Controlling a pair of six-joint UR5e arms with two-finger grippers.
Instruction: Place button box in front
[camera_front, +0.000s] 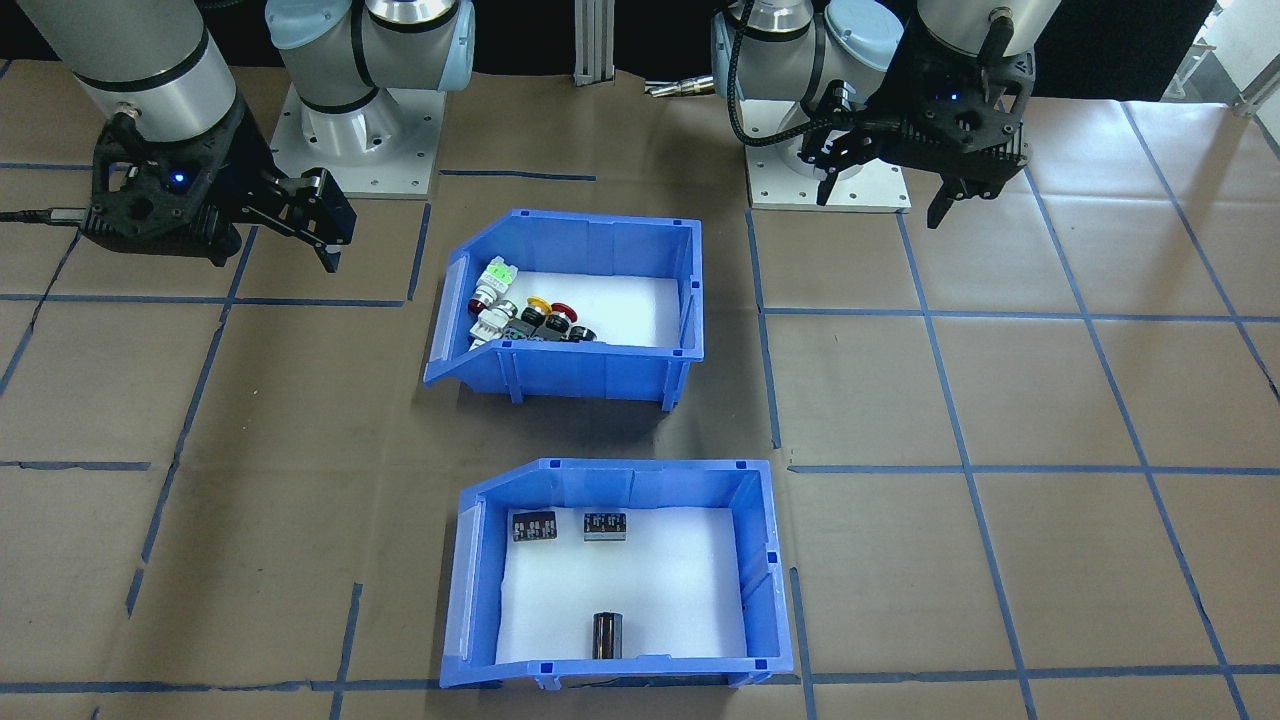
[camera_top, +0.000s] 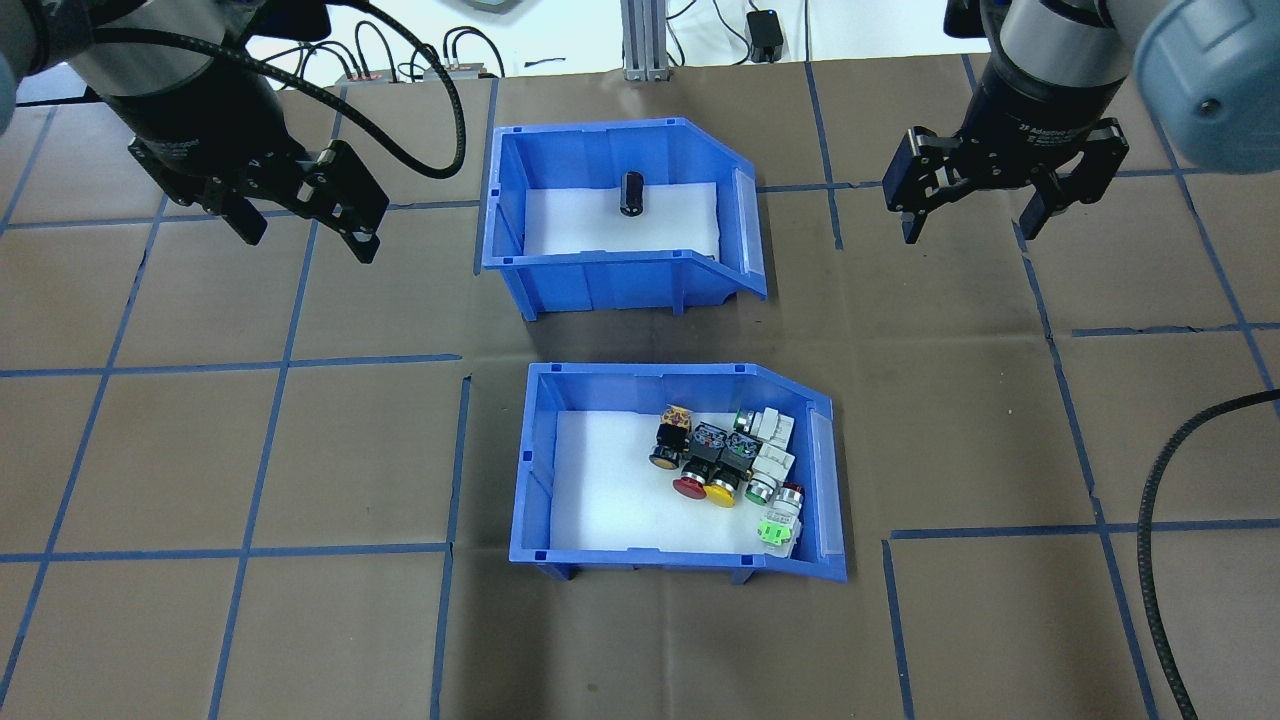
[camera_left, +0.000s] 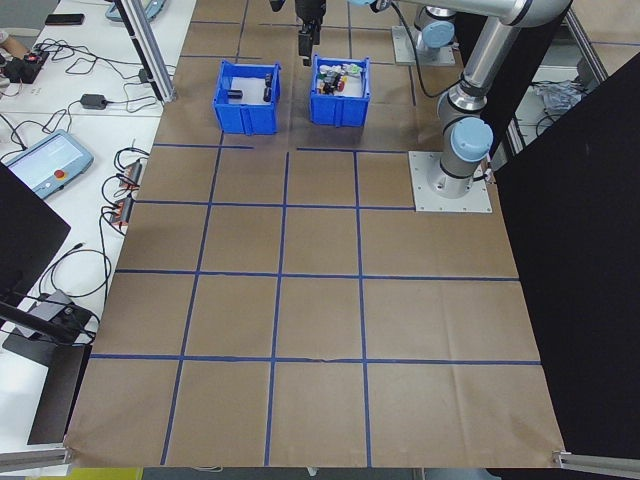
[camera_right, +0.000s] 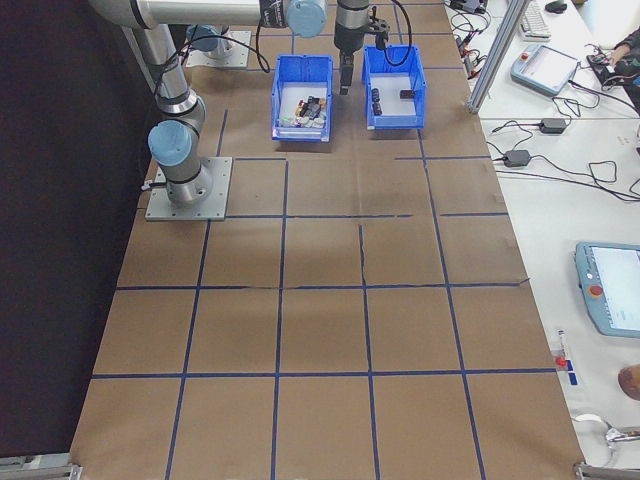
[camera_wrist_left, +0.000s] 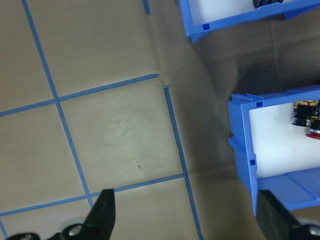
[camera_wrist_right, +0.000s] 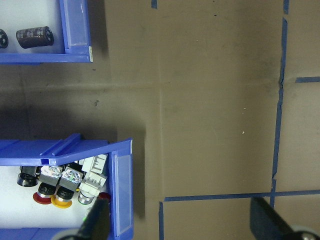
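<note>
Hovering with jaws spread and empty: left gripper (camera_top: 300, 205) and right gripper (camera_top: 985, 200), either side of the near bin, likely staged clear before any grasp. Button box (camera_top: 680, 555) on the table nearest the robot, directly behind the far bin, touched by neither. Not yet in front, judging by this layout.

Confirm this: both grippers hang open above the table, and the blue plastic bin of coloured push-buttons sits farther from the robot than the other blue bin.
Wrong on position: the blue plastic bin of coloured push-buttons sits nearer the robot than the other blue bin, as the overhead view shows. Both grippers, left and right, do hang open.
</note>
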